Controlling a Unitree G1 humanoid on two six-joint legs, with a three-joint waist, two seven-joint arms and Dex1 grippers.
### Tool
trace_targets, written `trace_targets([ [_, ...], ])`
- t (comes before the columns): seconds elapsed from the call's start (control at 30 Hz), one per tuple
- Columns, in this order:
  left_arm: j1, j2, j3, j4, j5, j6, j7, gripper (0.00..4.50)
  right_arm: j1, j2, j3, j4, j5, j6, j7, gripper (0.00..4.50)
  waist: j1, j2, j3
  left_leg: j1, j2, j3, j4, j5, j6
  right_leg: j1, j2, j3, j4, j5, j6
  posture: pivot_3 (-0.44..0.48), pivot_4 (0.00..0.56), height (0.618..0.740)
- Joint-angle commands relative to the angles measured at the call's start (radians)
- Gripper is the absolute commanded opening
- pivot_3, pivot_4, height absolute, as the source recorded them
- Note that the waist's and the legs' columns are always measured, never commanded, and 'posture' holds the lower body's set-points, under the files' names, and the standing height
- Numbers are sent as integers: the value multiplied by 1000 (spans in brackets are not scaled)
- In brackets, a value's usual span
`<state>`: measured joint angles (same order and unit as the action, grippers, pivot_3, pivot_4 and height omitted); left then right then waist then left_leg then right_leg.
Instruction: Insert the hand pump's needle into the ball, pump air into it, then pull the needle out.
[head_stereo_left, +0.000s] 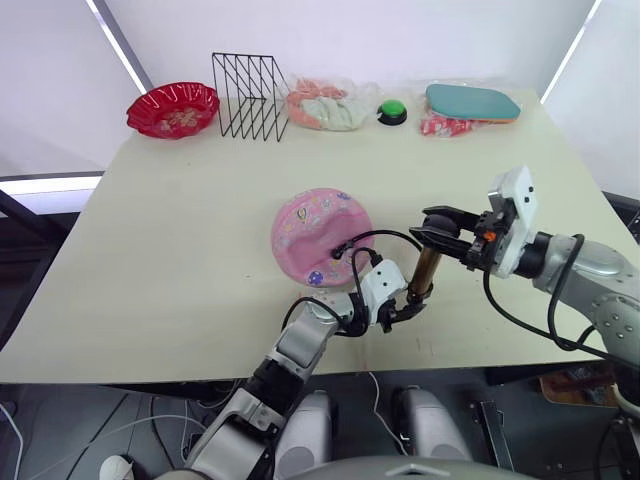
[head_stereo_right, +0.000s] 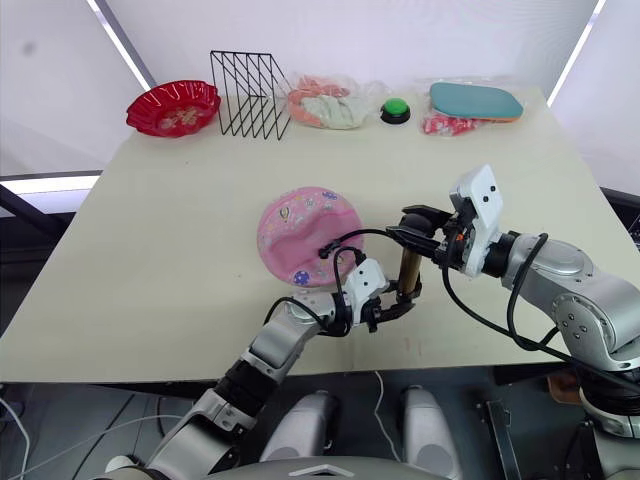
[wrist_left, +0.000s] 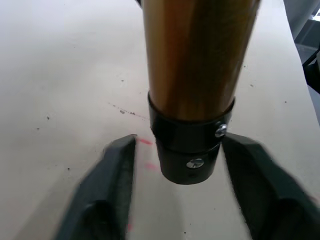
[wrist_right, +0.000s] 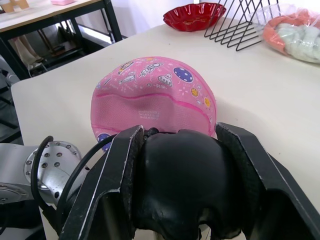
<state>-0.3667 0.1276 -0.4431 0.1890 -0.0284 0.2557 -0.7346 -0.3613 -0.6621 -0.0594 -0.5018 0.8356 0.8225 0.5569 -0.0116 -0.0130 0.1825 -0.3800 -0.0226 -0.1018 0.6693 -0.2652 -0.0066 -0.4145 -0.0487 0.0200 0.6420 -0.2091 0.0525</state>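
Right gripper (head_stereo_left: 432, 228) sits at the top of the hand pump (head_stereo_left: 424, 272), its two black fingers clamped on the black T-handle, which bulges between them in the right wrist view. Below it the pump hangs upright clear of the table (head_stereo_left: 170, 250), and the left gripper (head_stereo_left: 410, 303) brackets its black foot cap: in the left wrist view the fingers (wrist_left: 116, 170) stand apart on either side of the cap with gaps showing, so that hand is open around the base, not squeezing it. From the pump a thin black hose (head_stereo_left: 385, 236) loops over to the ball (head_stereo_left: 320, 237), which lies just beside the left gripper near the middle of the table, pink, dented and partly flattened. Judging by look, the pump is light, stiff and smooth, so its gold barrel would likely slip under a light pinch; the black end cap and the handle seem the surer places to hold. The ball looks soft and slack and will probably give or scoot when pushed. Where the hose meets the ball is too small to read, so the needle itself cannot be made out, nor whether it is seated in the valve.
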Motion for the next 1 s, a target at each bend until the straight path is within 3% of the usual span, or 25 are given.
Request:
trace_targets([
  [0.03, -7, -17, 0, -12, 1, -24, 6, 945, -13, 5, -34, -43, 22, -4, -1, 1788, 0, 0, 0, 0, 0, 0, 0, 0, 0, 0, 0, 0, 0, 0, 0, 0, 150, 740],
  [0.43, -8, -24, 0, 2, 21, -59, 18, 946, 11, 14, -21, -37, -3, -11, -12, 1788, 0, 0, 0, 0, 0, 0, 0, 0, 0, 0, 0, 0, 0, 0, 0, 0, 150, 740],
  [1.0, -50, -59, -20, 344, 146, -298, 91, 946, 88, 38, 55, -1, -210, -177, 69, 1787, 2, 0, 0, 0, 0, 0, 0, 0, 0, 0, 0, 0, 0, 0, 0, 0, 150, 740],
])
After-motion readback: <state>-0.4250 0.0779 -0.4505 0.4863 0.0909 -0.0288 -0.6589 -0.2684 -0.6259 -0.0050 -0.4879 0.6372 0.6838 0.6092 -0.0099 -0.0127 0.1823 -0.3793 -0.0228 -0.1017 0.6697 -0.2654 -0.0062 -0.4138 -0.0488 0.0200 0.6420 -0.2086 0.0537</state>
